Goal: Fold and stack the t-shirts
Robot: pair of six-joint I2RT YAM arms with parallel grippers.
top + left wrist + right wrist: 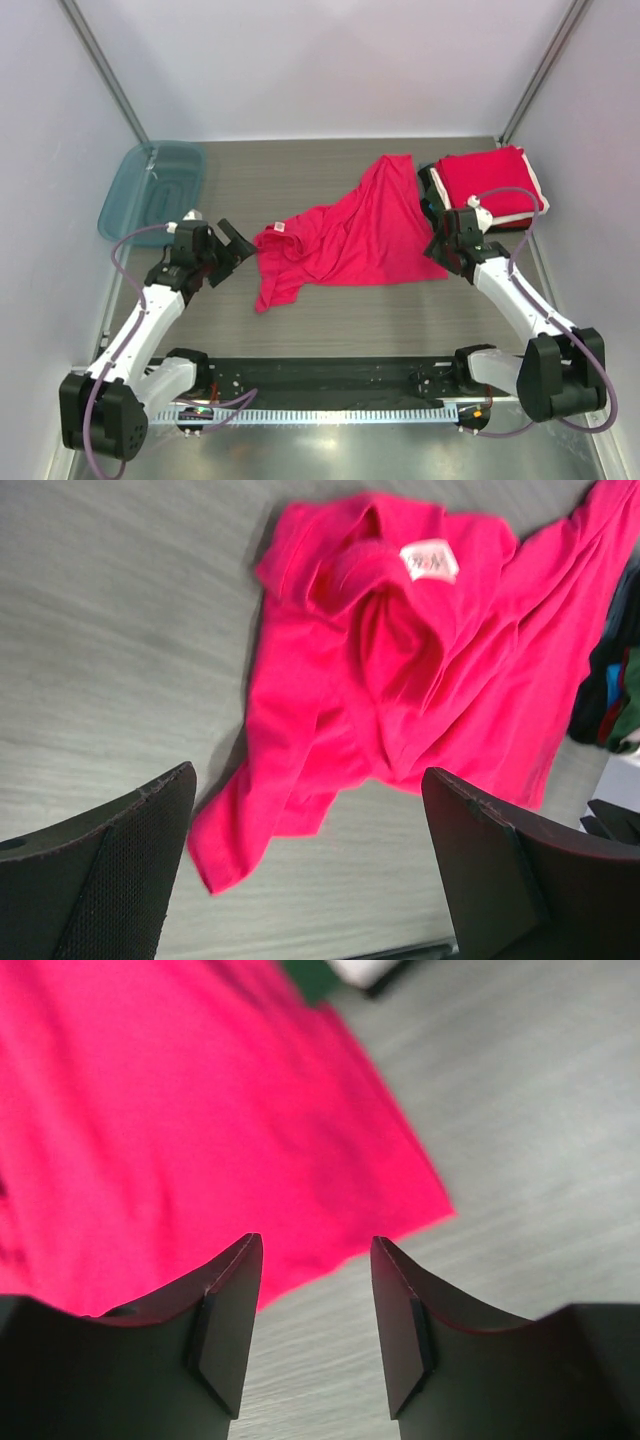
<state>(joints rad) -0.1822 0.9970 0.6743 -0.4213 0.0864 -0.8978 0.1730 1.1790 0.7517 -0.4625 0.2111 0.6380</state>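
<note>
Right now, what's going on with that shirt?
Neither arm is holding anything. The red shirt lies crumpled and unfolded mid-table. The left gripper is open beside its collar end, and the right gripper is open at the opposite edge with nothing between its jaws. A folded stack sits at the far right and a tray at the far left.

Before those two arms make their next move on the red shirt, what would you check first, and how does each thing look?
1. Left jaws open and empty: ok.
2. Right jaws apart, nothing between them: ok.
3. Loose crimson fabric t-shirt lying flat: not ok, bunched near its white neck label.
4. Folded stack, red shirt on top, apart from the loose t-shirt: cannot tell.
5. Translucent teal plastic tray well apart from the t-shirt: ok.
</note>
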